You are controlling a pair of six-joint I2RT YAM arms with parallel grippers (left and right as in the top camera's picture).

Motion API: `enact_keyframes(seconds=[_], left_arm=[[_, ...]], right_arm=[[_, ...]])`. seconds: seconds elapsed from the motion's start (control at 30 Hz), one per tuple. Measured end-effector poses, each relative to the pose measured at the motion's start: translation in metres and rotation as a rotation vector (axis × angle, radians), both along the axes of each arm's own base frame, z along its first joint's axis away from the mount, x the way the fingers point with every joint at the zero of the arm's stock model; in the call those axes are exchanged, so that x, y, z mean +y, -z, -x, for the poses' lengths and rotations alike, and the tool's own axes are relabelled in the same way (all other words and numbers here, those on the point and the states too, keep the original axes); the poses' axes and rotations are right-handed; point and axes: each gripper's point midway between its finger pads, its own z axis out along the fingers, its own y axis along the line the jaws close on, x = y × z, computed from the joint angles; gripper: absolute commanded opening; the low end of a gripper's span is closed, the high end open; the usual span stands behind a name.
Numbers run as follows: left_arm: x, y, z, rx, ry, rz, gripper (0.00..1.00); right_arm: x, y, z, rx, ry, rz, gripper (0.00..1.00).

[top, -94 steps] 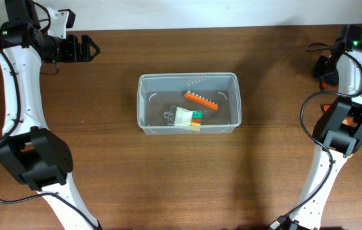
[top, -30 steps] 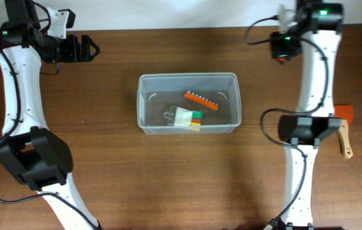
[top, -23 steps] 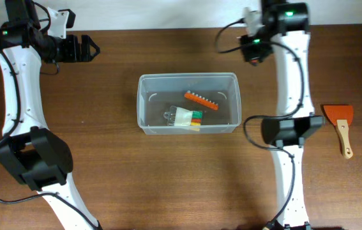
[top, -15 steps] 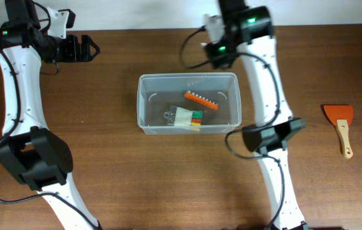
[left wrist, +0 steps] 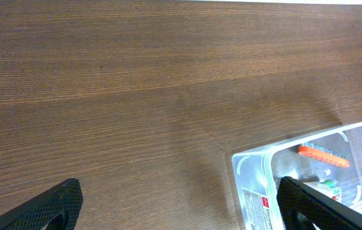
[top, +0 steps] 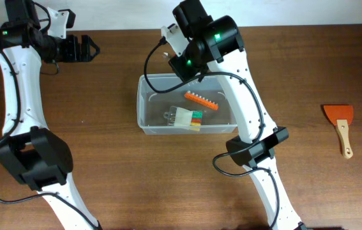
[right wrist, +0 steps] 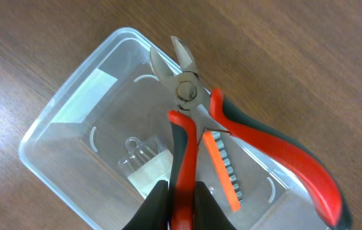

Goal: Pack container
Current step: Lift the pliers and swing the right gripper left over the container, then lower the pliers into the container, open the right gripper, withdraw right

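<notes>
The container (top: pixel 143 121) is a clear tub at the table's middle. An orange bit holder (top: pixel 200 101) and a white packet (top: pixel 186 117) with coloured pieces lie inside it. In the right wrist view my right gripper (right wrist: pixel 182 206) is shut on one handle of red-and-black pliers (right wrist: pixel 190 102). The pliers hang over the container (right wrist: pixel 53 121), nose toward its corner, above the bit holder (right wrist: pixel 222 169). From overhead the right arm (top: pixel 200 41) covers the tub's back right corner. My left gripper (top: pixel 85 48) stands open at the far left, nothing between its fingers, the container (left wrist: pixel 254 185) beside it.
An orange scraper (top: pixel 340 124) with a wooden handle lies on the table at the far right. The brown wooden table (top: pixel 91 160) runs to a white back edge behind both arms.
The right arm has swung from the right side leftward to above the container's back edge, carrying the pliers. The scraper on the right is uncovered. The left arm has not moved.
</notes>
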Motion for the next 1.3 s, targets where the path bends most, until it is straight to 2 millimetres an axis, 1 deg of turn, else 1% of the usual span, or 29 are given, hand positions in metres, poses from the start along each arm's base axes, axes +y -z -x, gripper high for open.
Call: enact_keyframes(seconds=[0.1,0.2,0.27,0.4,0.5,0.57,0.7,0.77,0.83,0.9,1.0,1.03,1.07,1.1,1.13,1.17,1.2,1.23,1.27,1.3], left_arm=[[0.0,0.0,0.0,0.0,0.0,0.0,0.99],[0.0,0.0,0.0,0.0,0.0,0.0,0.99],[0.0,0.0,0.0,0.0,0.0,0.0,0.99],[0.0,0.0,0.0,0.0,0.0,0.0,0.99],[0.0,0.0,0.0,0.0,0.0,0.0,0.99],[0.0,0.0,0.0,0.0,0.0,0.0,0.99],[0.0,0.0,0.0,0.0,0.0,0.0,0.99],[0.0,0.0,0.0,0.0,0.0,0.0,0.99],[0.0,0.0,0.0,0.0,0.0,0.0,0.99],[0.0,0.0,0.0,0.0,0.0,0.0,0.99],[0.0,0.0,0.0,0.0,0.0,0.0,0.99],[0.0,0.0,0.0,0.0,0.0,0.0,0.99],[0.0,0.0,0.0,0.0,0.0,0.0,0.99],[0.0,0.0,0.0,0.0,0.0,0.0,0.99],[0.0,0.0,0.0,0.0,0.0,0.0,0.99],[0.0,0.0,0.0,0.0,0.0,0.0,0.99],[0.0,0.0,0.0,0.0,0.0,0.0,0.99],[0.0,0.0,0.0,0.0,0.0,0.0,0.99],[0.0,0.0,0.0,0.0,0.0,0.0,0.99],[0.0,0.0,0.0,0.0,0.0,0.0,0.99]], right_arm=[[-0.002,0.004,0.001,0.016,0.011,0.013,0.13],[-0.007,0.003,0.003,0.022,0.024,0.033,0.17],[-0.011,-0.004,0.007,0.017,0.029,0.042,0.17],[-0.024,-0.027,0.024,0.013,0.032,0.058,0.17],[-0.033,-0.035,0.038,0.027,0.018,0.082,0.11],[-0.036,-0.03,0.043,0.049,0.013,0.1,0.1],[-0.04,-0.003,0.05,0.132,0.004,0.152,0.09],[-0.041,0.004,0.051,0.153,0.001,0.165,0.11],[-0.043,0.006,0.05,0.158,0.005,0.167,0.21],[-0.046,0.005,0.049,0.157,0.011,0.166,0.41],[-0.059,0.006,0.042,0.162,0.069,0.164,0.63],[-0.065,0.005,0.039,0.162,0.088,0.166,0.77],[-0.073,0.005,0.035,0.161,0.116,0.169,0.99],[-0.08,0.005,0.032,0.161,0.139,0.17,0.99],[-0.094,0.003,0.026,0.163,0.193,0.164,0.99],[-0.1,0.002,0.024,0.162,0.21,0.163,0.99],[-0.11,-0.001,0.021,0.16,0.245,0.157,0.99],[-0.126,-0.008,0.018,0.151,0.294,0.145,0.99],[-0.134,-0.012,0.017,0.143,0.318,0.139,0.99],[-0.151,-0.024,0.016,0.123,0.364,0.125,0.99]])
